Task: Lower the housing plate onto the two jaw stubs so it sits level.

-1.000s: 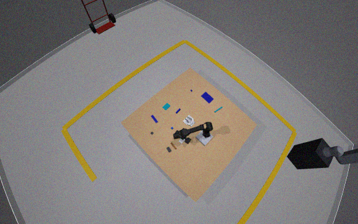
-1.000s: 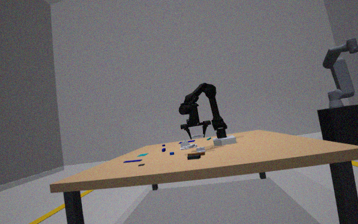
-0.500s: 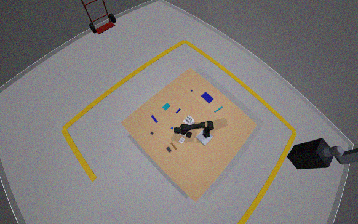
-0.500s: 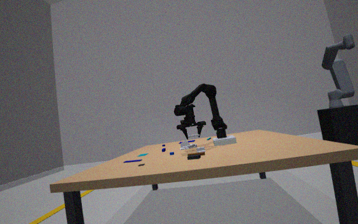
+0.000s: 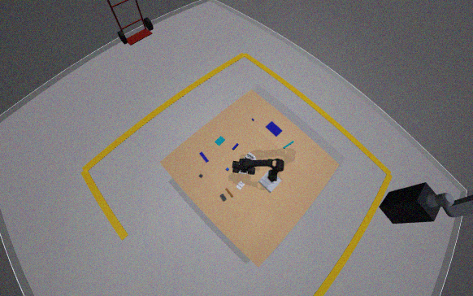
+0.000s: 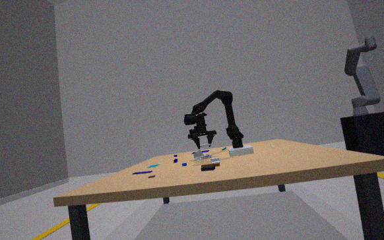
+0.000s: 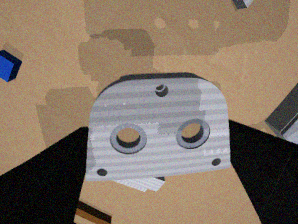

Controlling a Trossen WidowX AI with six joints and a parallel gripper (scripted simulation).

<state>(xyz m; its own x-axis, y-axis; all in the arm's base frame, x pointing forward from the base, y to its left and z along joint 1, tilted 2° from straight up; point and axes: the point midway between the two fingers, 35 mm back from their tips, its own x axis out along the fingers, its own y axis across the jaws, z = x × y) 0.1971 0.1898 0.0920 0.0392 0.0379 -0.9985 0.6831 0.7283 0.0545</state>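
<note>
The grey housing plate (image 7: 160,112) (image 6: 205,145) has two large ringed holes and several small ones. My gripper (image 7: 156,129) (image 6: 204,147) is shut on its two side edges and holds it above the table. The jaw assembly (image 5: 250,156) (image 6: 201,157) is light grey and stands on the table below the plate's height. In the top view the arm partly covers it. Grey pieces show at the top and right edges of the wrist view, but too little to tell which parts they are. The jaw stubs cannot be made out.
A small white piece (image 5: 240,185) (image 6: 215,160), a brown bar (image 5: 229,193) (image 7: 94,214) and a dark block (image 5: 223,198) (image 6: 208,168) lie near the arm. A blue cube (image 5: 227,169) (image 6: 184,164) (image 7: 9,66) lies to one side. The arm's pale base (image 5: 270,183) (image 6: 241,151) stands behind.
</note>
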